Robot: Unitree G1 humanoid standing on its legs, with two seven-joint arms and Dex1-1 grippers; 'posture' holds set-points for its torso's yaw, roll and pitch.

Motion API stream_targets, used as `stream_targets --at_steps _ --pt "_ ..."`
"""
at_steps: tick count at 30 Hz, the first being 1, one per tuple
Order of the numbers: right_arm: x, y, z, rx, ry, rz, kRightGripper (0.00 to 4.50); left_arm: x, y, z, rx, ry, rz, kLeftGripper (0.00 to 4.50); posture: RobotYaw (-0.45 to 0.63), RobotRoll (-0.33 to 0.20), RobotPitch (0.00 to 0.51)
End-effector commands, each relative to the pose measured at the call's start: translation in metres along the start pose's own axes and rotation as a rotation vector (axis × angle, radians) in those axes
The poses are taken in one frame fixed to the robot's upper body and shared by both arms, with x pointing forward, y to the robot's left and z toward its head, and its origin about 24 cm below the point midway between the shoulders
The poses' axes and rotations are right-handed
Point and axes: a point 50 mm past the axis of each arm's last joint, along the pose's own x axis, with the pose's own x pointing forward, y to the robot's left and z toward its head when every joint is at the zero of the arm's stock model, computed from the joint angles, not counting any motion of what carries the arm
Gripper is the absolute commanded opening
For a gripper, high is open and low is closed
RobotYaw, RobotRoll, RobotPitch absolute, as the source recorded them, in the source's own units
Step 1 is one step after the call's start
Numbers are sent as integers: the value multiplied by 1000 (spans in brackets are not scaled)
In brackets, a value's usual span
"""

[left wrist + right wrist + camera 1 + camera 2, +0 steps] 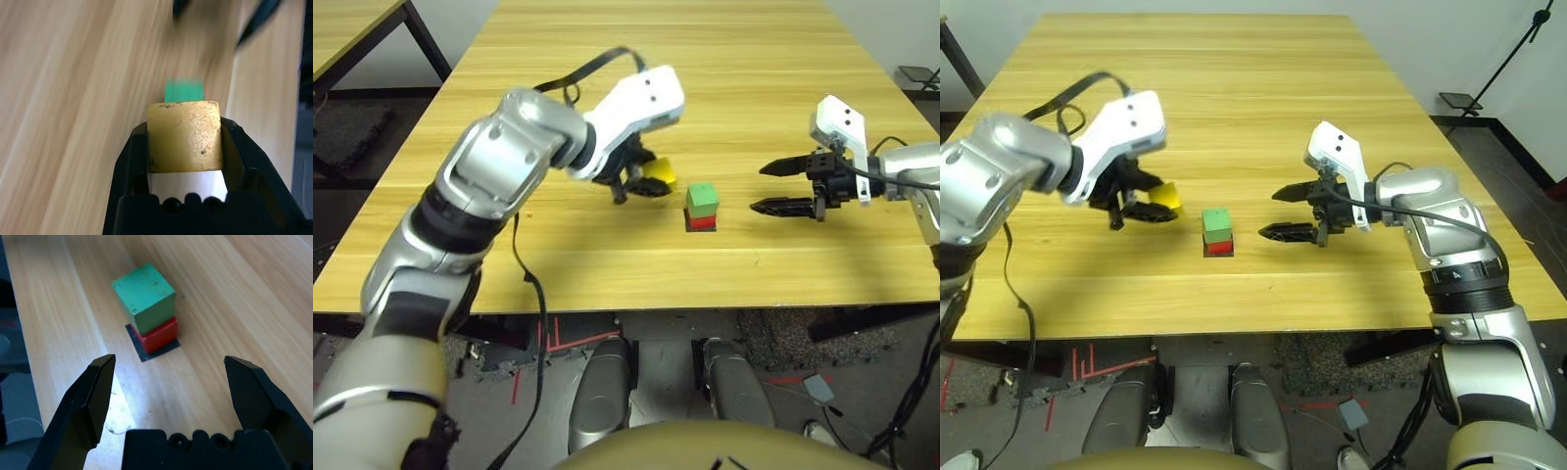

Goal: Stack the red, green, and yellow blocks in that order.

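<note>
So the left gripper (1144,208) has its two black fingers clamped tight on the yellow block (186,136), one finger on each side of it; the block is up off the table (607,78), not resting on the wood; it sits just to the left of the little stack, apart from it, no contact.

The stack: green block (144,297) sitting right on top of the red block (157,336), slightly twisted against it; the red one rests on a flat black square patch (142,352); all of that is around the middle of the table's width, closer to the near edge than the far one.

The right gripper (1285,212) is on the other side of the stack, fingers spread wide with nothing between them; it points at the stack from the right, near but not touching.
</note>
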Motion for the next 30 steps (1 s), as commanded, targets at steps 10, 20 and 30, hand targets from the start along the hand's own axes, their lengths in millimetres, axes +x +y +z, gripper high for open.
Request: stream_targets --at_steps 10,20,30 --pt "0 6 -7 28 -7 -16 4500 45 7 -5 6 71 -26 2045 162 -35 68" --pt "-1 8 -9 38 -11 -28 4500 62 0 -11 21 71 -60 2045 155 -34 74" --pt "-4 3 -9 46 -15 -44 4500 60 -6 -6 31 23 -75 3382 188 -49 66"
